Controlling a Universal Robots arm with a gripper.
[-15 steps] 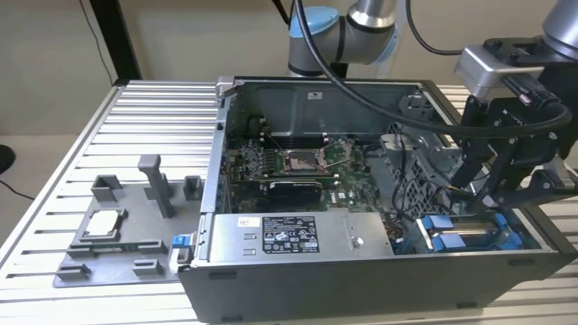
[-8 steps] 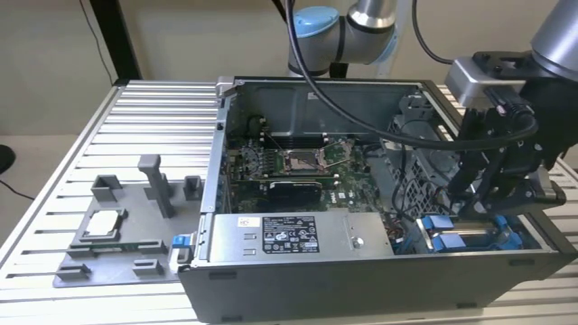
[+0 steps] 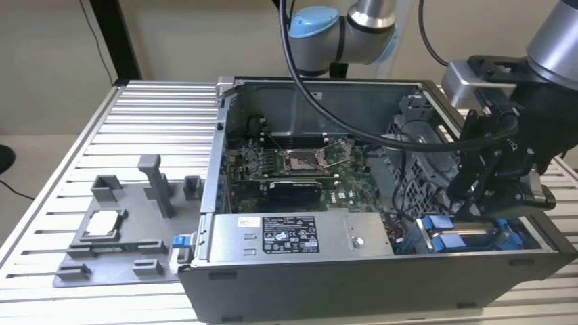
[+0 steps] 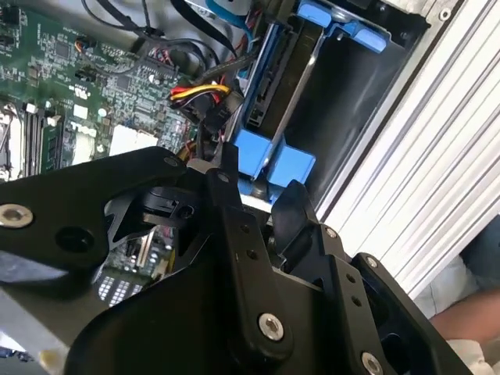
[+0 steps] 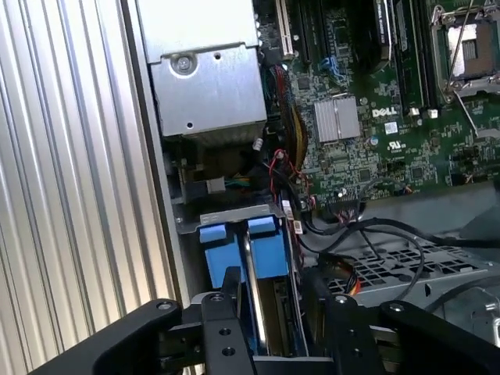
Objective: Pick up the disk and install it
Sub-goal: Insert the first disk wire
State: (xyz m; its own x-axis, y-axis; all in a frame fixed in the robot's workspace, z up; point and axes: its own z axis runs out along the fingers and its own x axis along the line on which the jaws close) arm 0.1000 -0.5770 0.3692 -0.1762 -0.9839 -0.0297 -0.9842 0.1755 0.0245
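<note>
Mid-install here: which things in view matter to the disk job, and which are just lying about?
Job in hand:
disk in its blue bracket
gripper at it
open computer case

Lying about:
grey fixture tray
small silver chip on it

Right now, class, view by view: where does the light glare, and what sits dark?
Second wrist view: the slatted table glares near white; the tool is dark. First wrist view: the power supply shines. Exterior view: the power supply lid is bright; the computer case's near side wall is dark.

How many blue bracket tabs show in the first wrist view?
2 blue tabs, side by side: one by the case wall, the other toward the motherboard. The hand may hide more.
</note>
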